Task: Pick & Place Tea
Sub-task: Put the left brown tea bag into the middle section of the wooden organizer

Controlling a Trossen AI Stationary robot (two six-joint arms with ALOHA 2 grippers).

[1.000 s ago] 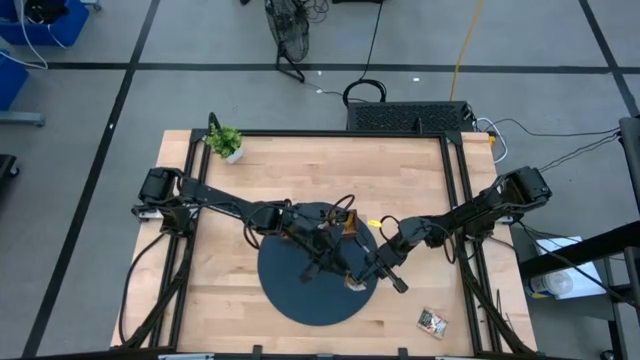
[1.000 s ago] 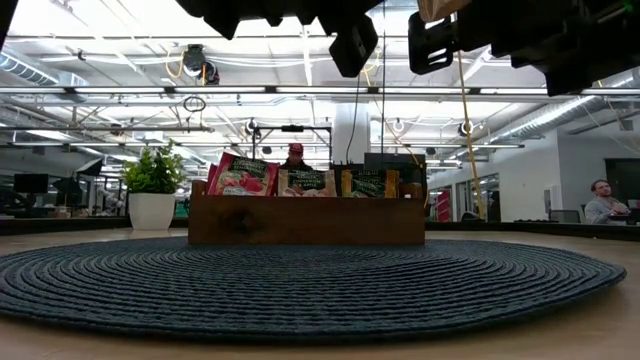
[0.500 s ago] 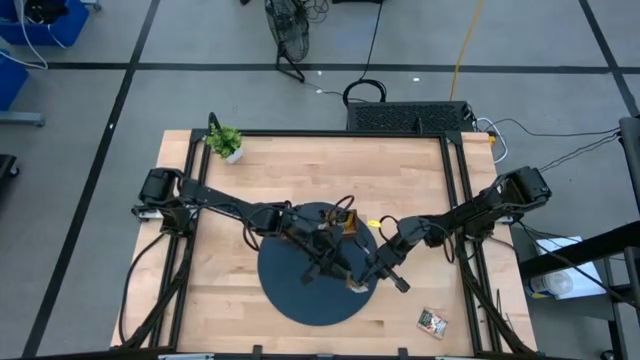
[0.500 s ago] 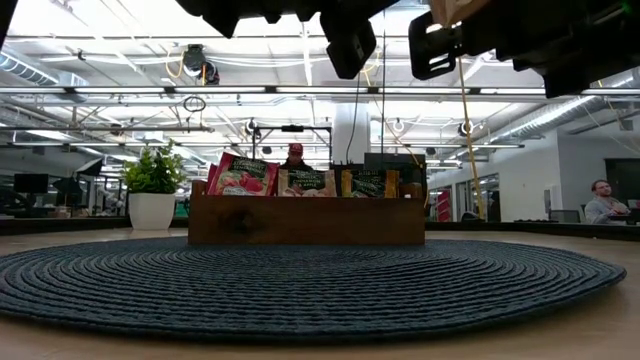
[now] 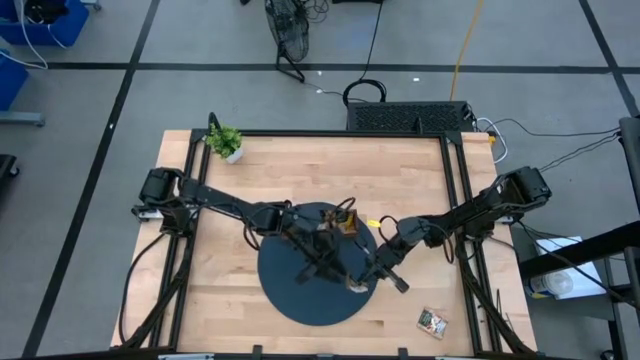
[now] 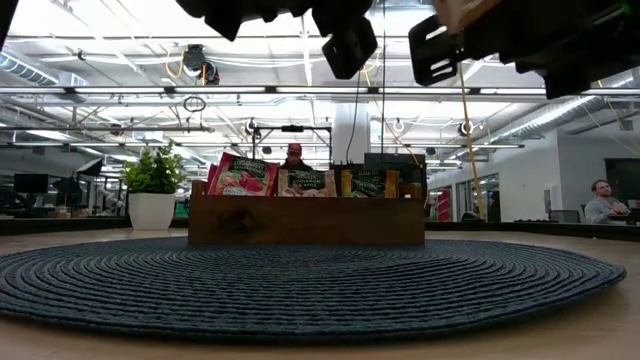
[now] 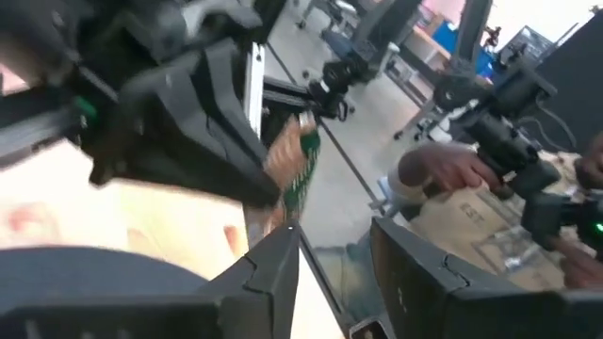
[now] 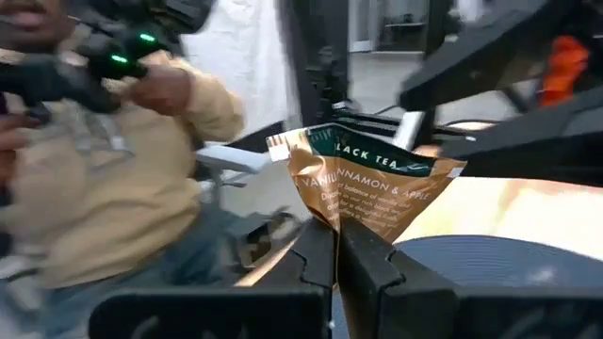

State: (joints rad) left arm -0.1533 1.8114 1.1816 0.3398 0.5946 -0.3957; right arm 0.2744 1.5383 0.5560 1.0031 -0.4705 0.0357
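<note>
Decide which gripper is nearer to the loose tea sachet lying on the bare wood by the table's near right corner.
Right. The right gripper, shut on a black tea sachet, hangs over the round mat's right edge, closer to the loose sachet. The left gripper is over the mat, farther away.

— What's on the table?
— A round dark mat (image 5: 305, 290) in the middle, with a wooden tray (image 6: 306, 220) on it. A potted plant (image 5: 226, 142) sits at the far left corner.
— Anyone around?
— A person (image 8: 104, 160) in a beige top beyond the table.
</note>
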